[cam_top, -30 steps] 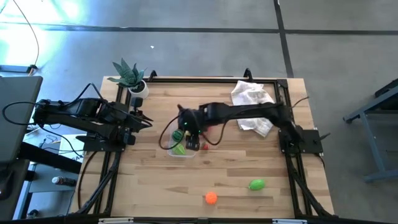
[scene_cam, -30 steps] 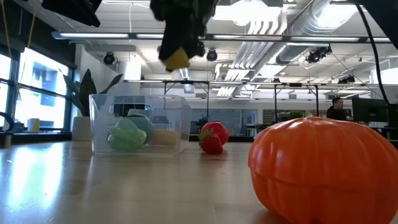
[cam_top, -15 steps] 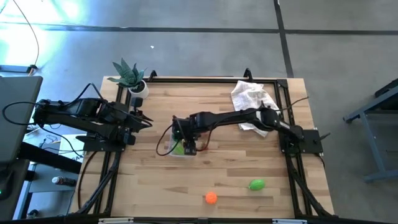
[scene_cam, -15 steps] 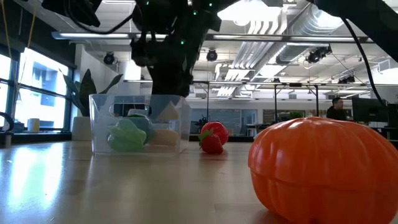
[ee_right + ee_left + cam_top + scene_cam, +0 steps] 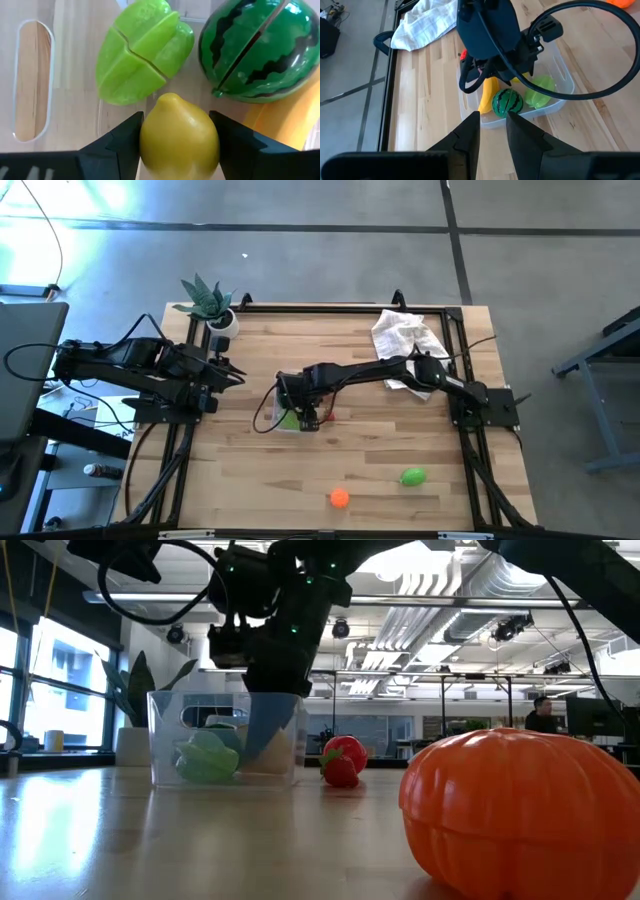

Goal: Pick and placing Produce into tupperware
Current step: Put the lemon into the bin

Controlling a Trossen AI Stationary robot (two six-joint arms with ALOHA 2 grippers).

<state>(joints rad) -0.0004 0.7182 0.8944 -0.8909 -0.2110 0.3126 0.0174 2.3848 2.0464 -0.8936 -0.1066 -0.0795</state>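
Note:
The clear tupperware point(image 5: 290, 420) point(image 5: 225, 740) stands near the table's middle. It holds a yellow banana point(image 5: 489, 95), a striped watermelon point(image 5: 260, 50) and a light green piece point(image 5: 142, 55). My right gripper point(image 5: 294, 406) point(image 5: 179, 125) reaches down into the tub, shut on a yellow lemon point(image 5: 179, 132). A red piece point(image 5: 343, 760) lies on the table right beside the tub. A pumpkin point(image 5: 340, 498) and another green piece point(image 5: 411, 476) lie near the near edge. My left gripper point(image 5: 493, 132) waits nearly shut at the table's left side. My right gripper pinches the lemon by its two sides point(image 5: 150, 135), one finger point(image 5: 120, 140) on each. It comes from above, pointing down into the tub. The lemon sits inside the tub next to the green piece and the watermelon; whether it touches the tub's floor I cannot tell.
A potted plant point(image 5: 210, 305) stands at the far left corner and a crumpled white cloth point(image 5: 405, 340) at the far right. A black cable loop point(image 5: 262, 412) hangs beside the tub. The pumpkin shows large in the low view point(image 5: 520, 805).
My right gripper has come down from above the tub into it, moving slightly toward the table's left edge, and has carried the lemon along. The lemon has gone from above the tub's rim to inside the tub.

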